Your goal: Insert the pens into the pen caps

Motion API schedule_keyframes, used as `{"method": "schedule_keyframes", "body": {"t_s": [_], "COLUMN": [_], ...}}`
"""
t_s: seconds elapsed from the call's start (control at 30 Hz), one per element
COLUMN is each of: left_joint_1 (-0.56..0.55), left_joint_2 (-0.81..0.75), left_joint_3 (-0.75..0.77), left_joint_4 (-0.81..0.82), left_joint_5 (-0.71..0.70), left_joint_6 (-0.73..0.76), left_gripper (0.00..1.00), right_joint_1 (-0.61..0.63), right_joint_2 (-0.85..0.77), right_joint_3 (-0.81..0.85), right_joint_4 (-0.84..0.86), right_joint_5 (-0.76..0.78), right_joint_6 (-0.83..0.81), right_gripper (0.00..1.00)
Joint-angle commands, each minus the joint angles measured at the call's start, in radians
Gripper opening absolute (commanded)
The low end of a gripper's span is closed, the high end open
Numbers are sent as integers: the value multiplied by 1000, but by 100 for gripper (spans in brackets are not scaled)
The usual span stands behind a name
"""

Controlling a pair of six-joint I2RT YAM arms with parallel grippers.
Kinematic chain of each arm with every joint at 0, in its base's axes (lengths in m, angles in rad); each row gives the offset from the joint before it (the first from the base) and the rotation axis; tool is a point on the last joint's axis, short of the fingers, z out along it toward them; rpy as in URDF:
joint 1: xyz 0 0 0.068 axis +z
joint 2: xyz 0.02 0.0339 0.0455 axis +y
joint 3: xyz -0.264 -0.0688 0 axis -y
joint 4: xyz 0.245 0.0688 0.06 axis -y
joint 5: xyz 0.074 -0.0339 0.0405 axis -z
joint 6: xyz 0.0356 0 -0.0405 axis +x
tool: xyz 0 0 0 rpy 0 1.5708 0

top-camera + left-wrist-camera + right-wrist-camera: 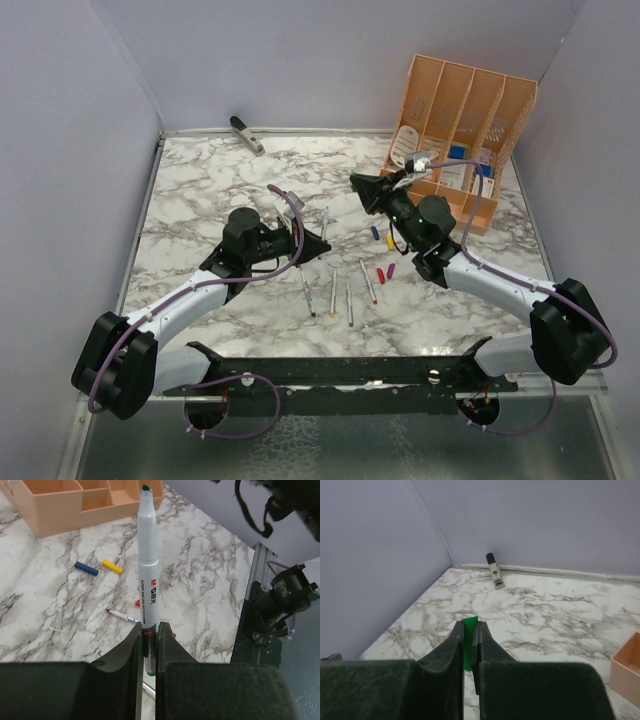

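Note:
My left gripper (148,630) is shut on the lower end of a silver-grey pen (148,565) with a green tip, which points away from the wrist; the gripper sits left of centre in the top view (314,240). My right gripper (469,627) is shut on the green cap (469,642) and is held above the table, right of the left gripper in the top view (358,186). Several pens (349,300) lie on the marble in front. The blue cap (86,568), yellow cap (112,566), red cap (380,272) and magenta cap (391,270) lie loose nearby.
An orange desk organizer (460,120) stands at the back right, also at the top of the left wrist view (60,510). A grey-black stapler-like object (246,134) lies at the back wall, seen in the right wrist view (494,571). Grey walls enclose the table.

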Motion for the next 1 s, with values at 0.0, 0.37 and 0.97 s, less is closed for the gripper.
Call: {"method": "schedule_keyframes", "body": {"t_s": [0.0,0.37,0.97], "left_joint_1": [-12,-27,-33], "left_joint_2": [2,18,34], "left_joint_3": [56,70,90], "left_joint_4": [79,98,134], "left_joint_5": [74,104,111], "left_joint_6": [-20,-42,-74], "left_gripper": [0,0,0], "right_joint_1": [-1,0,-1], "right_joint_2": [9,102,153], "right_joint_3": [-64,-104,-112], "right_joint_4": [388,775,879], "right_joint_5": [-171,-318,-362], "right_joint_6": [113,263,309], "right_gripper": [1,1,1]}}
